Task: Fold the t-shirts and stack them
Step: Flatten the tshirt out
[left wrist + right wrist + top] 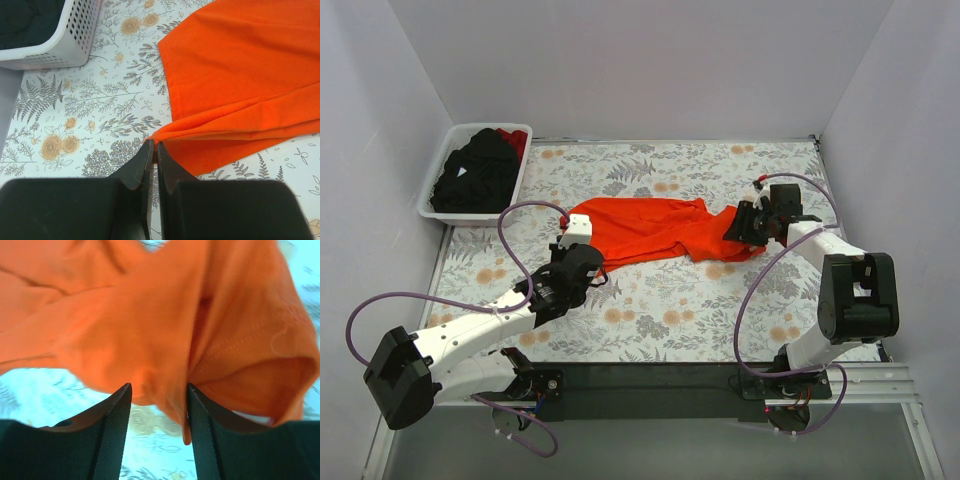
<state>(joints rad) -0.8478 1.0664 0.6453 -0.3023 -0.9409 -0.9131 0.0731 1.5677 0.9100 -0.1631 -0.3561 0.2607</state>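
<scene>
The orange shirt (660, 230) lies stretched on the desk (650, 320) between the two arms. The left end effector (154, 147) is clenched on one corner of it. The rest of the cloth spreads out ahead of it and to its right. The basket (80, 35) sits ahead of it to the left, with black shirts (475, 175) and a dark red one (513, 138) inside.

The right end effector (159, 390) has its fingers apart with only a thin loose fold of orange cloth between them. It is not squeezing yet.

The left pinch only has a tiny bit of the edge. If the arms pull apart too hard, I think that corner could slip out and the shirt would flop down wrinkled. The bunched end might also fold crooked.
</scene>
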